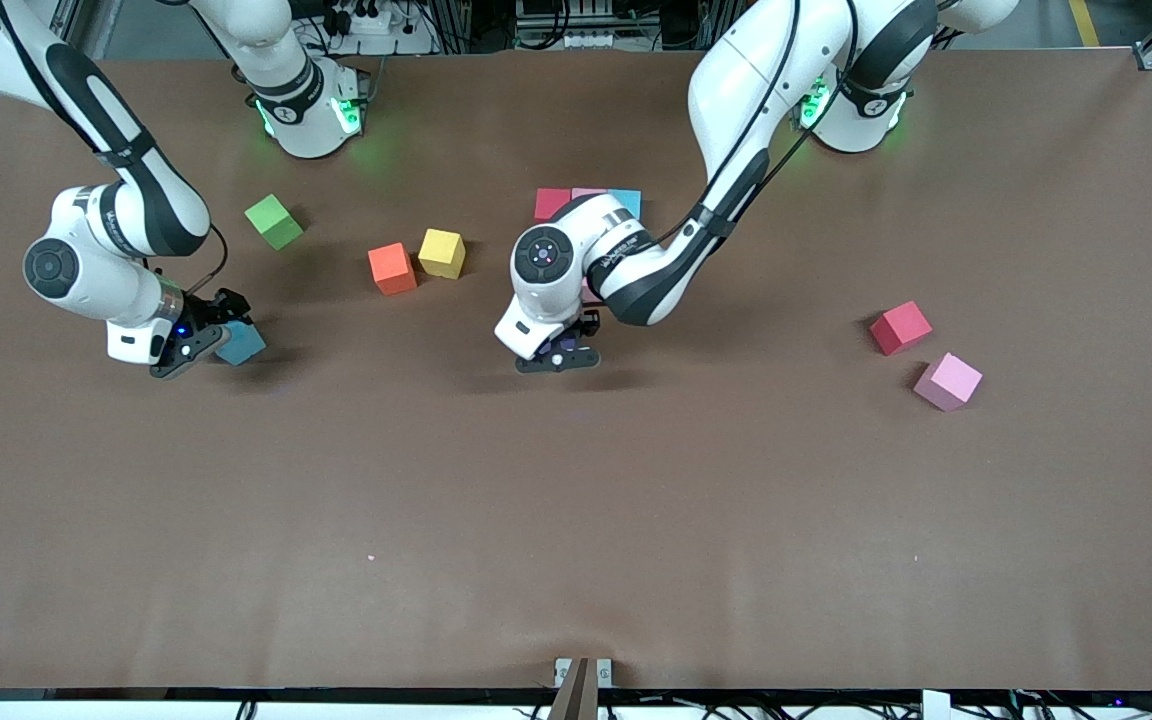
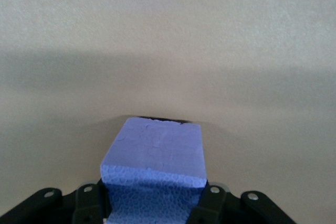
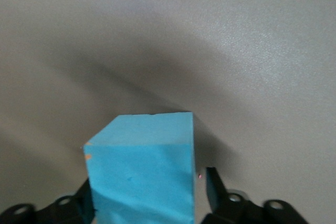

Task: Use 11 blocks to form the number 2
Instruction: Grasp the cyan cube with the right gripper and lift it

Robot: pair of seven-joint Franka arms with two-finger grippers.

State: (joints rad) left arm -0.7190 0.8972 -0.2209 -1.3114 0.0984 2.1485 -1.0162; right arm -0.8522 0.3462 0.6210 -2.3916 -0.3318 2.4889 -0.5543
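My left gripper (image 1: pixel 558 358) hangs low over the middle of the table, shut on a purple-blue block (image 2: pixel 152 150); its fingers (image 2: pixel 210 195) press both sides. A row of red (image 1: pixel 553 203), pink (image 1: pixel 588 192) and blue (image 1: pixel 628 201) blocks lies farther from the front camera, partly hidden by the left arm. My right gripper (image 1: pixel 216 335) is down at the table toward the right arm's end. Its jaws straddle a light blue block (image 3: pixel 142 171), and one finger (image 3: pixel 211 182) stands a little off it. Orange (image 1: pixel 392 268) and yellow (image 1: pixel 442 253) blocks lie loose between the arms.
A green cube (image 1: pixel 274 221) sits near the right arm's base. A red block (image 1: pixel 900 327) and a pink block (image 1: pixel 948 381) lie toward the left arm's end. Brown table (image 1: pixel 576 520) stretches bare toward the front camera.
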